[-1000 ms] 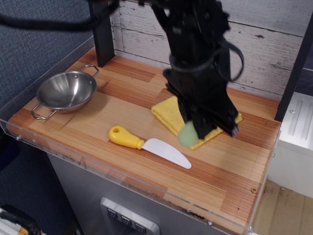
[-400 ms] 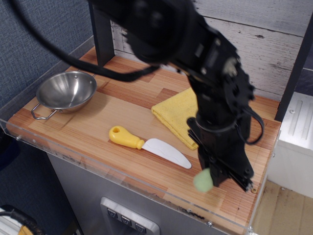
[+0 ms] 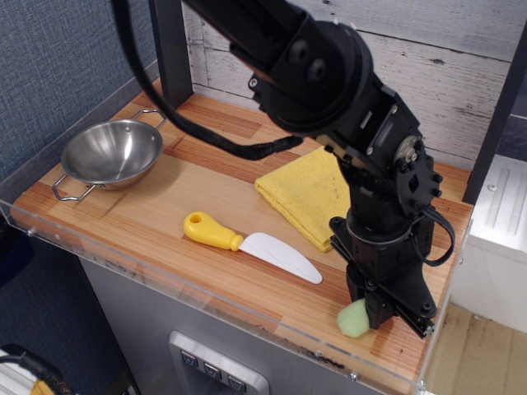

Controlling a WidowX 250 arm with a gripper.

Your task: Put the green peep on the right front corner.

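Note:
The green peep [image 3: 353, 318] is a small pale mint-green blob low over the striped wooden tabletop near the right front corner [image 3: 412, 350]. My black gripper [image 3: 368, 316] points down, shut on the green peep; most of the peep shows to the left of the fingers. I cannot tell whether the peep touches the wood. The arm hides the screw hole and part of the corner.
A yellow cloth [image 3: 306, 191] lies behind the gripper. A knife with a yellow handle [image 3: 249, 243] lies mid-front. A steel pan [image 3: 110, 155] sits at the left. A clear acrylic rim [image 3: 247, 317] runs along the front edge.
The gripper has carried the green peep from over the yellow cloth forward and right, then lower, to just above the right front corner.

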